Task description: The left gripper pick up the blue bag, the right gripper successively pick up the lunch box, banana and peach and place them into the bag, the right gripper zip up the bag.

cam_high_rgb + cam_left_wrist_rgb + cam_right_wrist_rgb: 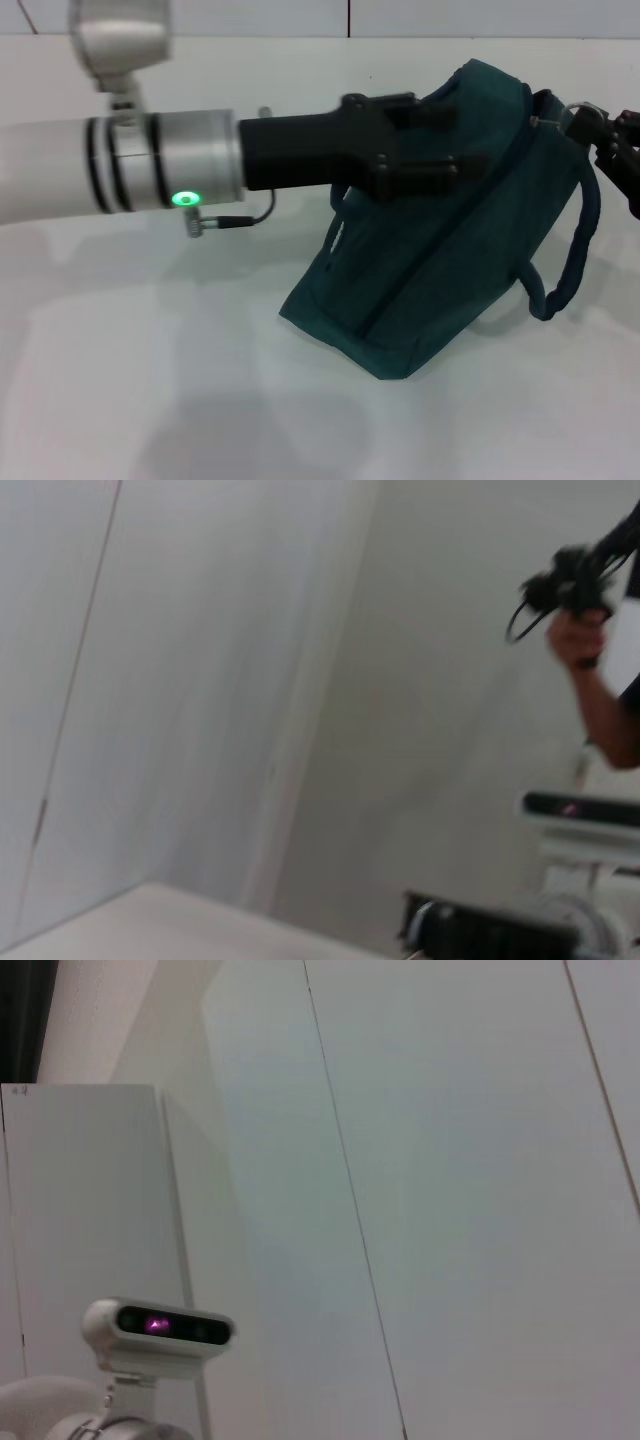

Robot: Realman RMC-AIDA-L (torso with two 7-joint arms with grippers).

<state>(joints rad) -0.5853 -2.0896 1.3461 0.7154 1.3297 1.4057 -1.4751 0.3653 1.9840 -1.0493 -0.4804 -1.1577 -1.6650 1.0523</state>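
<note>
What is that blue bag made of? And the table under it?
The blue bag looks like soft matte woven fabric: it sags, folds and creases, and its handles hang limp. The table looks like a smooth, hard white surface with a faint sheen; whether it is laminate or painted wood cannot be told.

A robotics lab or test room; bare white wall panels (480, 1160) close it in; a plain white bench (150, 380) carries the work; a person's hand (575, 640) holds a black cabled device (565, 580).
</note>
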